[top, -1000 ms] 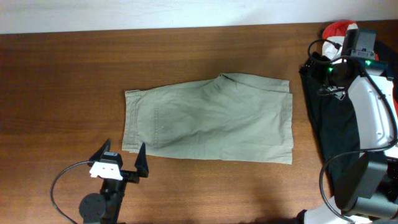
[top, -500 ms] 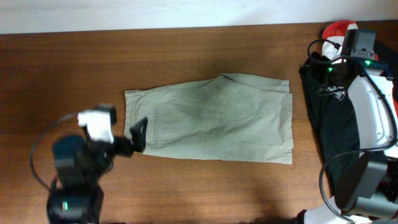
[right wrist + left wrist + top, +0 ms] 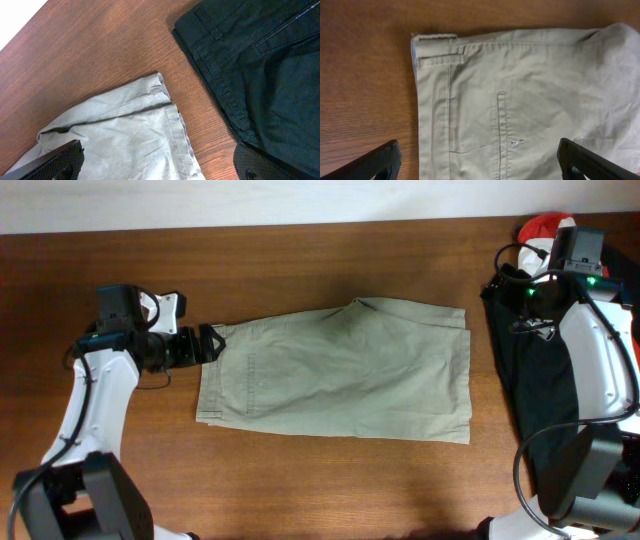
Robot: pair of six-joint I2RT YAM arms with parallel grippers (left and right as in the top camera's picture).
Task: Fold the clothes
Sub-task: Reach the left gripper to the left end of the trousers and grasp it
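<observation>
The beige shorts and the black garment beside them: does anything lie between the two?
Nothing does. Only a bare strip of table separates the shorts from the black garment, clearest in the right wrist view.

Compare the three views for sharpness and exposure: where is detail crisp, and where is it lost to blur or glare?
Overhead: evenly lit and sharp, with a blown-out white strip along the top edge. Left wrist: stitching on the khaki shorts is crisp; the dark jaws in the bottom corners look soft. Right wrist: the top-left corner is overexposed white; the black garment is dark, yet seams show.
</observation>
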